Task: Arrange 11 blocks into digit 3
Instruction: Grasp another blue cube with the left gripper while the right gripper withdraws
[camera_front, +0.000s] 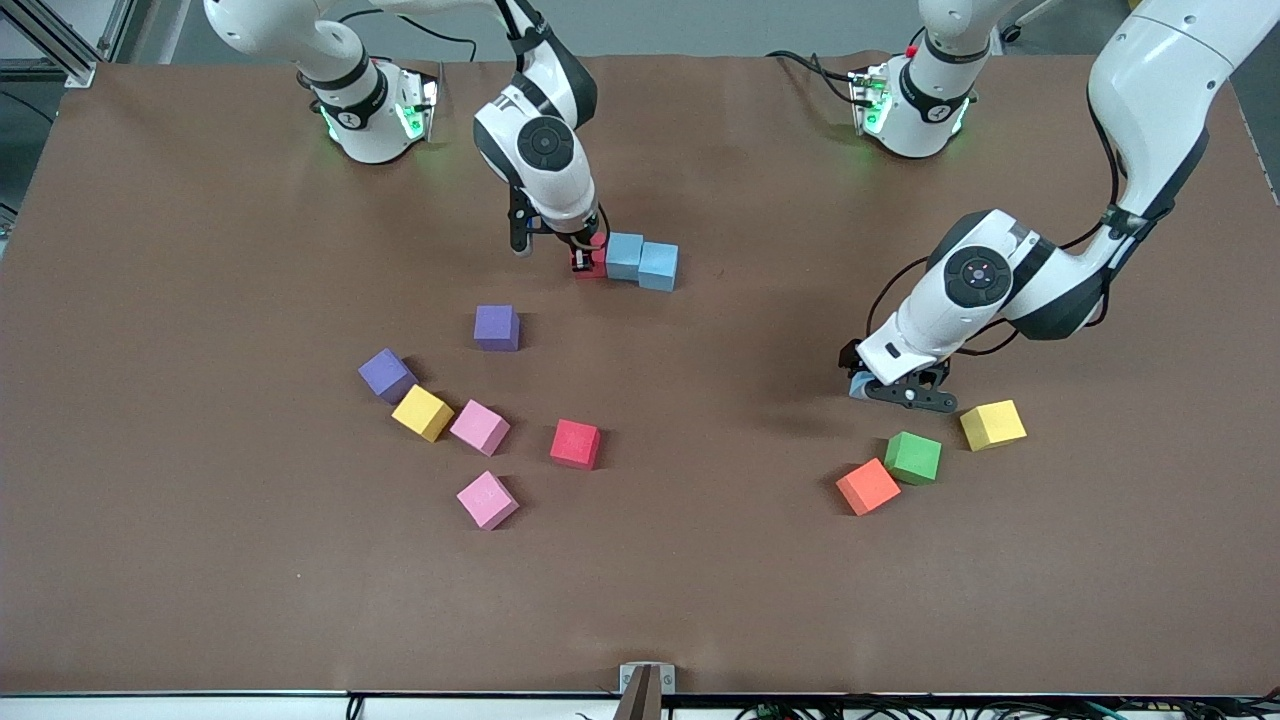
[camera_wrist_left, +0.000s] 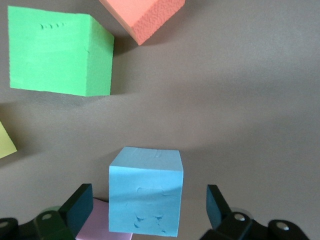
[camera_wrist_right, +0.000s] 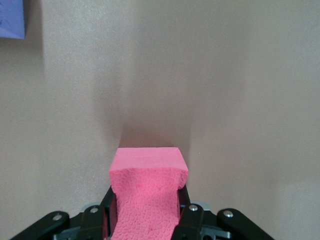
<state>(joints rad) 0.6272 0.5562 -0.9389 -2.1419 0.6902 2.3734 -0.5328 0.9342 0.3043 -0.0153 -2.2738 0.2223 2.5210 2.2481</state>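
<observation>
Front view first: the right gripper (camera_front: 588, 258) is sitting low over the counter (camera_front: 700, 580) with its fingers clamped on a red block (camera_front: 592, 262), which is pressed up against a row of two light blue blocks (camera_front: 641, 261). That arm is reaching down steeply from its base, wrist pointing almost straight down. The left gripper (camera_front: 900, 392) is hanging low toward the left arm's end of the counter, fingers spread wide, arm bent at the elbow and leaning in. A bit of a third blue block (camera_front: 857, 388) is peeking out under it. Just nearer the camera a yellow block (camera_front: 993, 424), a green block (camera_front: 913, 458) and an orange block (camera_front: 867, 486) are lying. Toward the right arm's end there are two purple cubes (camera_front: 497, 327), another yellow (camera_front: 422, 413), two pink blocks (camera_front: 480, 427) and another red (camera_front: 575, 444), all loose and scattered.

Left wrist view: the fingers (camera_wrist_left: 76, 207) are standing wide on either side of the blue block (camera_wrist_left: 145, 191), with gaps on both sides, so nothing is gripped. A pale pink cube (camera_wrist_left: 102, 222) is lying right beside that block. Green (camera_wrist_left: 60, 52) and orange (camera_wrist_left: 145, 17) are sitting farther off.

Right wrist view: the fingers (camera_wrist_right: 186, 212) are squeezing the block (camera_wrist_right: 147, 192) hard enough that its sides are bulging in; it's looking pinkish here. A purple corner (camera_wrist_right: 12, 19) is showing at the edge.
</observation>
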